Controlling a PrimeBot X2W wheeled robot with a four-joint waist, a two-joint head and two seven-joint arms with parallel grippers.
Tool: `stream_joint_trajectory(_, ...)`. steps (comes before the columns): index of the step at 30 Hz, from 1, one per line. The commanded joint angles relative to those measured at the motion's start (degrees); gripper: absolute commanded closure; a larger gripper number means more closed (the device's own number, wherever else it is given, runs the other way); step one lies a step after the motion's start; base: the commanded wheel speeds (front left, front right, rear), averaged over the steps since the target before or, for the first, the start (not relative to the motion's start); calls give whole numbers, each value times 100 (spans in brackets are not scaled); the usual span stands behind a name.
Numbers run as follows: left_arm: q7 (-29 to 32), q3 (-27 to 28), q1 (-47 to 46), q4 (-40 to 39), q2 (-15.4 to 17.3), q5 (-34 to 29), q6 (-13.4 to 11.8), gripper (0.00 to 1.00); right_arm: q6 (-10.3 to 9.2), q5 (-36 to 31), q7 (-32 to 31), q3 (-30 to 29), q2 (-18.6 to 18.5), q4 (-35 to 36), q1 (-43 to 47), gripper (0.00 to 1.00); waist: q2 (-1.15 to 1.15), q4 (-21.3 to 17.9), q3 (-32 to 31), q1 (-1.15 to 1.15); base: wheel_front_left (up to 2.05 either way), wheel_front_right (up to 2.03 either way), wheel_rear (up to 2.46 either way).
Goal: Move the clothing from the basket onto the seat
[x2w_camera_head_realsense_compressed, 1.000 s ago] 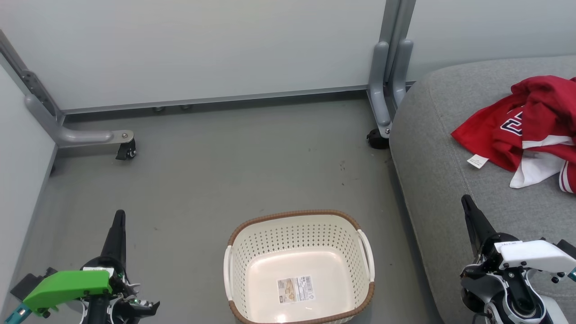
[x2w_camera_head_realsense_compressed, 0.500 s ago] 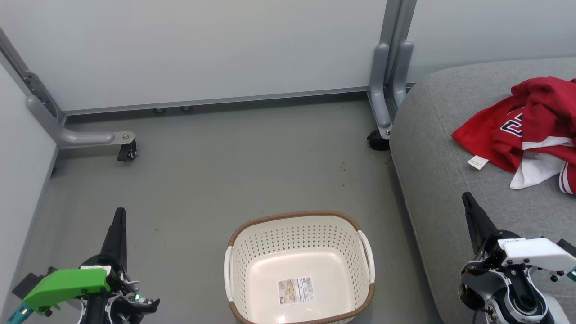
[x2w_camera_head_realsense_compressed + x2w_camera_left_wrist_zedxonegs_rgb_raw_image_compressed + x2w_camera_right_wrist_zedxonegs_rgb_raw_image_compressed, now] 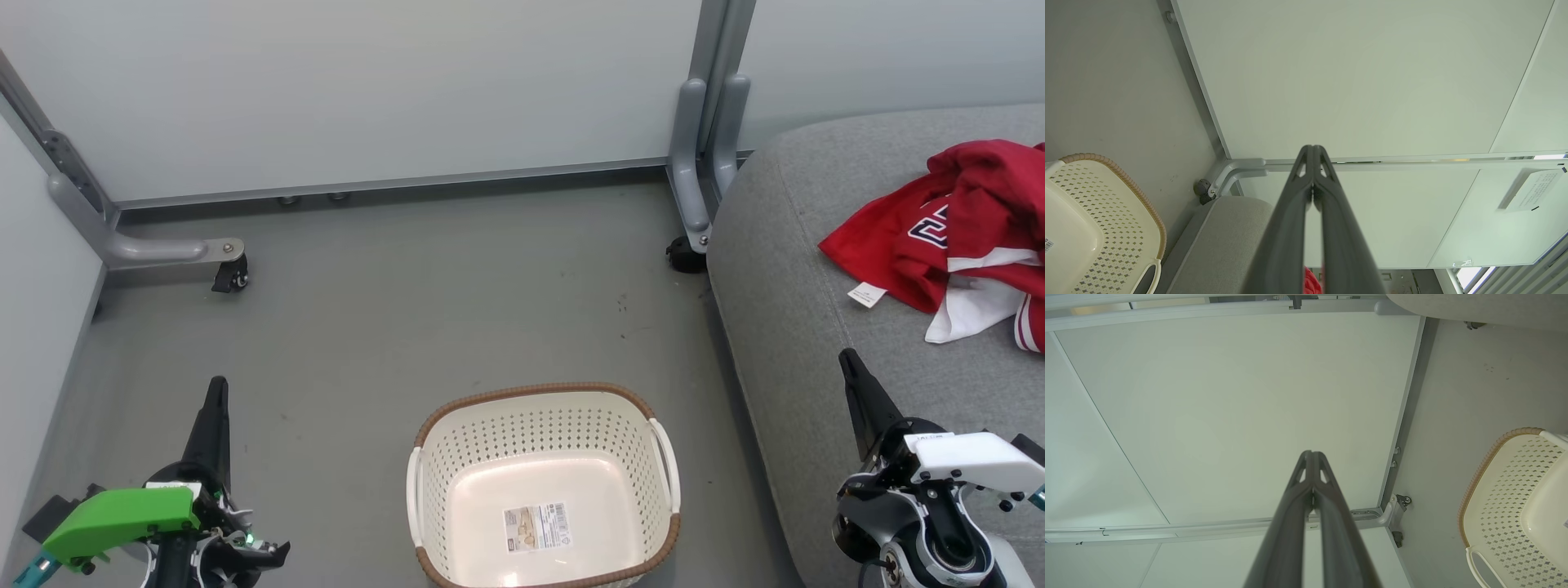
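Clothing (image 3: 971, 212) lies on the seat (image 3: 784, 302), basket (image 3: 531, 389) on the floor (image 3: 408, 310) near a partition caster (image 3: 684, 253); left tool (image 3: 217, 385), right tool (image 3: 847, 357) pinched together.

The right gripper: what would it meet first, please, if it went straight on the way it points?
Most likely the pale partition panel: the shut right gripper aims at it, nothing between in the right wrist view. The basket lies off to the side. Depth is unclear.
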State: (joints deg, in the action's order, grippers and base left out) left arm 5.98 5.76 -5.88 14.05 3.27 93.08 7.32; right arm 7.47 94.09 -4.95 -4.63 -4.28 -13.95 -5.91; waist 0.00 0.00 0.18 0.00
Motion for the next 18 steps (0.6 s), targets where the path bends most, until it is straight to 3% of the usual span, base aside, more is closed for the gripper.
stream_joint_trajectory(1,20,32,-61,5,15,-21,41,100,3,-29,-23,-14,9,-14,-34,100,0,0,0,0,0,0,0)
stream_joint_trajectory(18,37,47,-62,6,3,-38,41,100,3,-52,-46,-51,36,-16,-38,100,0,0,0,0,0,0,0)
